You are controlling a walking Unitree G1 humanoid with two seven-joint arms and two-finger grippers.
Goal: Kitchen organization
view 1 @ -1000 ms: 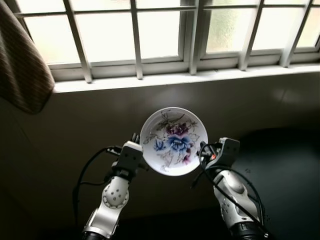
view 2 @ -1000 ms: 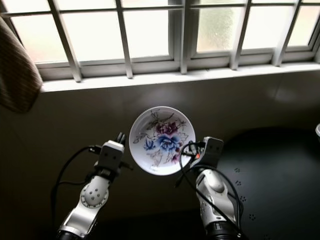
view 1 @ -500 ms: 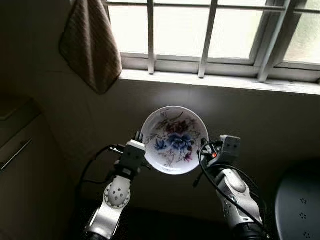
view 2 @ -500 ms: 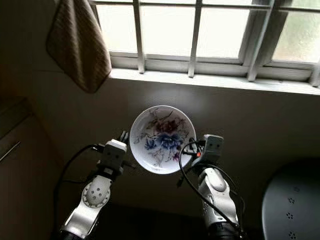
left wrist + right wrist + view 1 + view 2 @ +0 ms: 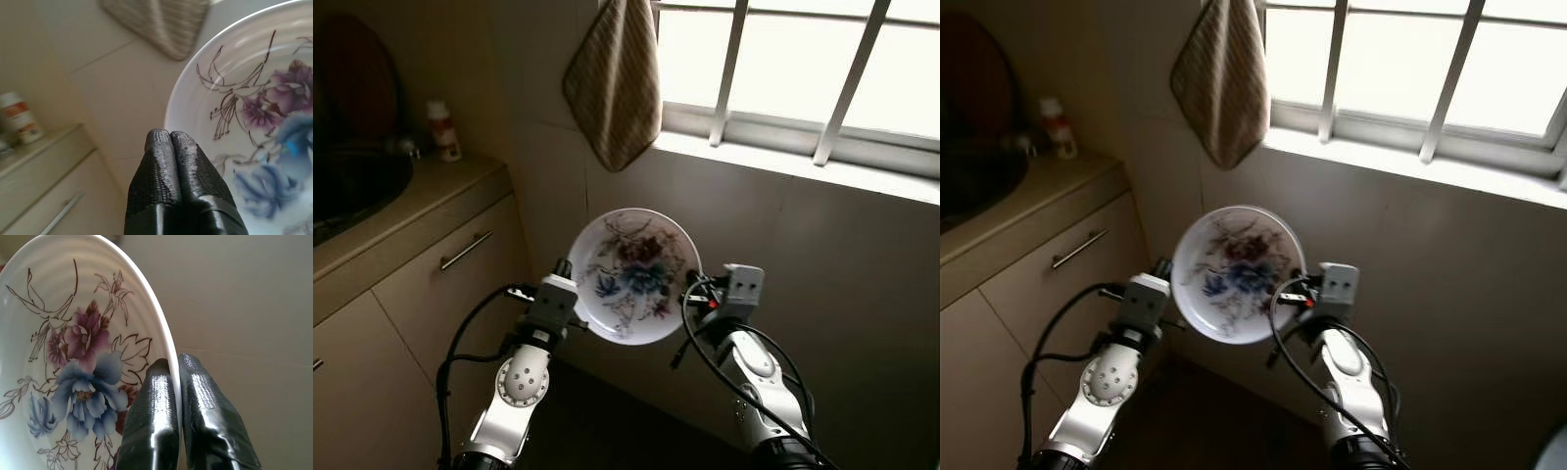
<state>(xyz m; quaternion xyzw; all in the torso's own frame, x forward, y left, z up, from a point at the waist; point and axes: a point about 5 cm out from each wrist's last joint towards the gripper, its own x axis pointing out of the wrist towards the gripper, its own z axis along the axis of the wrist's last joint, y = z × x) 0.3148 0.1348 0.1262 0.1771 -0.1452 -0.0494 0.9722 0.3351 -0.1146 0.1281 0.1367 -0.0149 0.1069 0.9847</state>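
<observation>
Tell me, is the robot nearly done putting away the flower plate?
Not yet. Picked up already: the right gripper pinches the flowered plate by its rim, in the air. The left gripper is shut beside it. Left to do: carry it toward the counter and set it down somewhere.

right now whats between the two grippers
The flowered plate, tilted with its face to the camera. The right gripper pinches its rim; the left gripper, fingers shut, sits at the opposite edge. Both eye views show it.
</observation>
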